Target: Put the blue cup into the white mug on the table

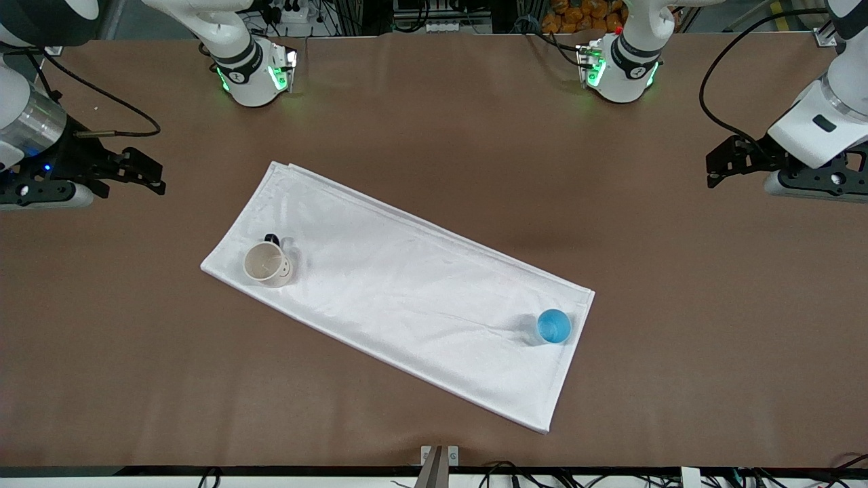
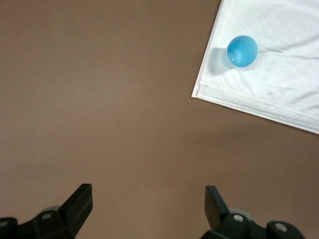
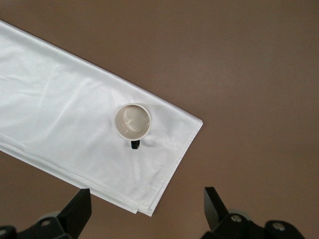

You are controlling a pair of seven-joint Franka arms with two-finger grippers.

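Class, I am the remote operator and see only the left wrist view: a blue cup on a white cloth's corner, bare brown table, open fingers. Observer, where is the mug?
Observer: The white mug stands upright on the white cloth, at the end toward the right arm; the blue cup stands at the cloth's other end.
Operator: Anything inside the mug?
Observer: Nothing shows; the right wrist view looks down into a bare cream interior.
Operator: Where is the right gripper?
Observer: The right gripper waits with fingers open over the table at its own end, clear of the cloth.
Operator: And mine?
Observer: The left gripper hangs over bare table at its end, open.
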